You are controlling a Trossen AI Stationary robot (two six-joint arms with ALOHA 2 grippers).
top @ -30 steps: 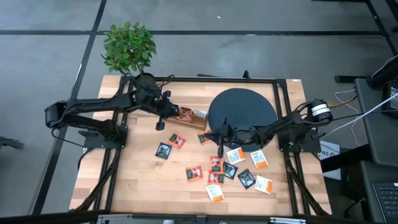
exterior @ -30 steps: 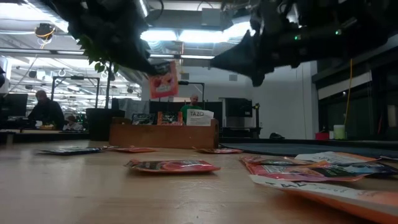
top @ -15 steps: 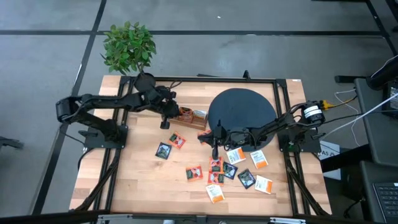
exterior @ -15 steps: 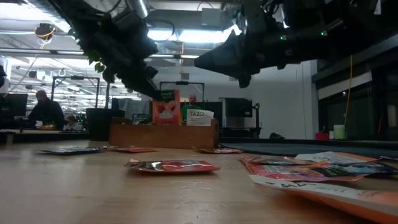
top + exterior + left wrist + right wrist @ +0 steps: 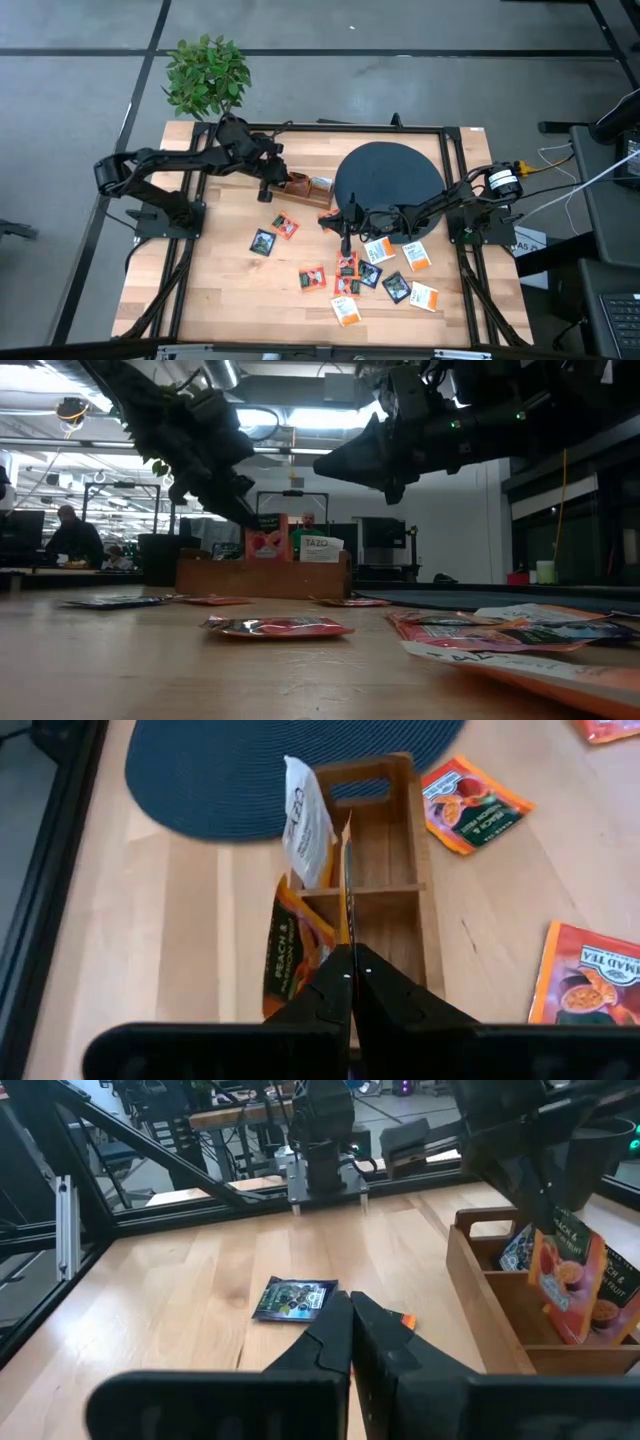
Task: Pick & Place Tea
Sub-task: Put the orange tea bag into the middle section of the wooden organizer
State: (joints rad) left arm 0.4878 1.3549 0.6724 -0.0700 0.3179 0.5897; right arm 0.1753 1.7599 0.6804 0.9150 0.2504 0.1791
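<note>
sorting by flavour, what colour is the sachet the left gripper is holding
Red-orange with fruit art; right wrist view shows the sachet best.

Orange-red sachet [image 5: 345, 880] in the black left gripper [image 5: 351, 965]; beside it a white one [image 5: 305, 820], brown wooden tray [image 5: 400, 870], dark-blue woven disc [image 5: 230, 770].

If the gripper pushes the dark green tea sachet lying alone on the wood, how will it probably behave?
The dark green sachet lies flat and thin on the table, so it would probably slide, not roll or tip. It looks light, so a small push may move it. Its foil-like surface may be slippery.
</note>
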